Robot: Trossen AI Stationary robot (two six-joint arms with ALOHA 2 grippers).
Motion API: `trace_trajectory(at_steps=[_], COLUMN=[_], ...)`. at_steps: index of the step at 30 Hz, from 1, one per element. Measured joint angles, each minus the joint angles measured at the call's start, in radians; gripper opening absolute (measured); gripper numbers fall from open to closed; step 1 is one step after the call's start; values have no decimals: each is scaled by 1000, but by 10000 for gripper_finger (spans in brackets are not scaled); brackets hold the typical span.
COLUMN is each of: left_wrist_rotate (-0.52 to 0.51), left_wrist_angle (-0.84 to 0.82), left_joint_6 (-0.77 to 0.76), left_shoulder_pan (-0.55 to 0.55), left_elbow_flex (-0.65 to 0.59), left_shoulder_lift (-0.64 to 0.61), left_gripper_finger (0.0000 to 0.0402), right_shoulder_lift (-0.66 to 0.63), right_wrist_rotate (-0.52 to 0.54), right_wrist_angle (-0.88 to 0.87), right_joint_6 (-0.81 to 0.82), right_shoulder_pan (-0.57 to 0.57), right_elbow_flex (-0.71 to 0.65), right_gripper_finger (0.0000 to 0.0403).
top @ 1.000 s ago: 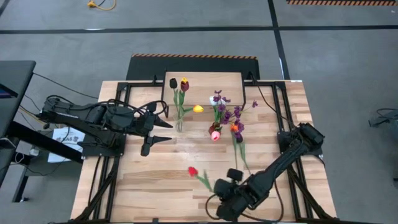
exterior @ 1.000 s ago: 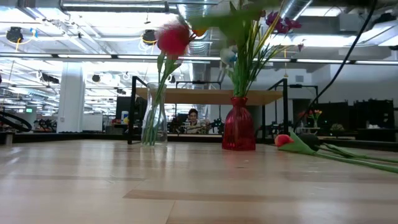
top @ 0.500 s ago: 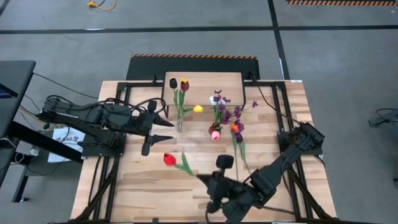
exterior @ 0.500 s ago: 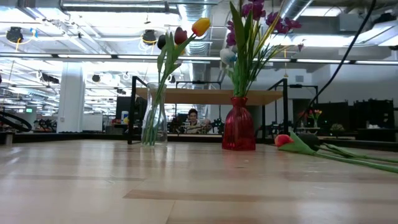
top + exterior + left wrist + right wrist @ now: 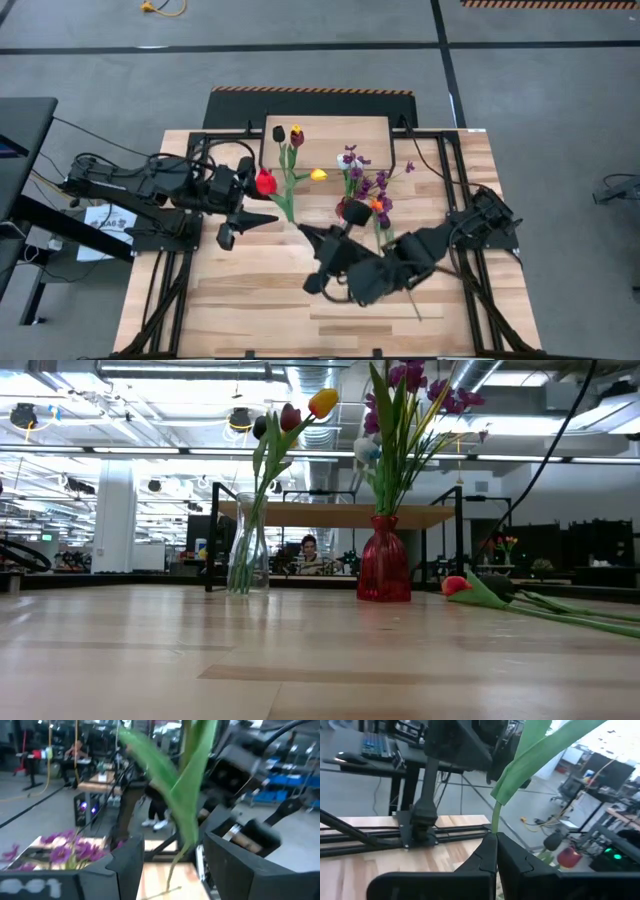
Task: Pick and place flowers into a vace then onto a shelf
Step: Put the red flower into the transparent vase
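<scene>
I have the right gripper (image 5: 312, 238) near the middle of the surface (image 5: 250, 300), its fingers pinched tight on the green stem of a red tulip (image 5: 265, 182). The stem runs up toward ten o'clock, and the red head sits right at the left gripper (image 5: 243, 195), whose fingers stand partly apart with the tulip's stem and leaf (image 5: 172, 790) passing between them; I cannot tell if they touch it. At twelve o'clock from that tulip, the clear glass vase (image 5: 247, 546) holds dark, red and yellow tulips. At three o'clock from it stands the red vase (image 5: 384, 559) with purple sprigs (image 5: 372, 182). Another red tulip (image 5: 458, 585) lies on the surface beside it. The shelf (image 5: 325, 130) stands at the far edge.
</scene>
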Motion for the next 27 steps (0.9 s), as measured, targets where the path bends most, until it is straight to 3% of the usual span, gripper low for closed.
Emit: trace_trajectory(at_steps=[6, 19, 23, 27], left_wrist_rotate=[22, 23, 22, 22], left_wrist_angle=[53, 62, 63, 64], left_joint_6=[-1, -1, 12, 77], left_shoulder_pan=[0, 0, 0, 0], left_elbow_flex=[0, 0, 0, 0], left_shoulder_lift=[0, 0, 0, 0], left_gripper_finger=[193, 185, 130, 28], right_shoulder_lift=[0, 0, 0, 0], right_wrist_rotate=[-94, -150, -150, -150], right_wrist_angle=[1, -1, -1, 0], right_joint_6=[0, -1, -4, -22], right_shoulder_pan=[-51, -80, -80, -77], right_elbow_flex=[23, 23, 23, 23], right_gripper_finger=[0, 0, 0, 0])
